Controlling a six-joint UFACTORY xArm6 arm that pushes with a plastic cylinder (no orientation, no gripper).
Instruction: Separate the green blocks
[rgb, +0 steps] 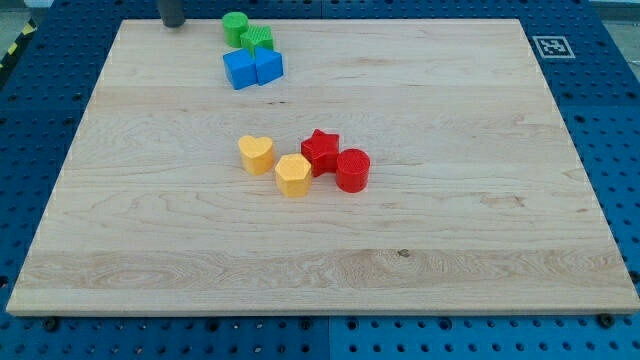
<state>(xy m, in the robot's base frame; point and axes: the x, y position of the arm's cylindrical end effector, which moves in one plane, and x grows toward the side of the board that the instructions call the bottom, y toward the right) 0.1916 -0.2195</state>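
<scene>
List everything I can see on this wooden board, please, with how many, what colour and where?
green cylinder: one, green, view's top, left of centre.
green block: one, green, shape unclear, touching the green cylinder on its right.
blue blocks: two, blue, side by side just below the greens.
yellow heart: one, yellow, board's middle.
yellow block: one, yellow, angular, lower right of the heart.
red star: one, red, right of the yellows.
red cylinder: one, red, beside the star.
board: one, pale wood.
my tip: one, dark, left of the greens, apart.
</scene>
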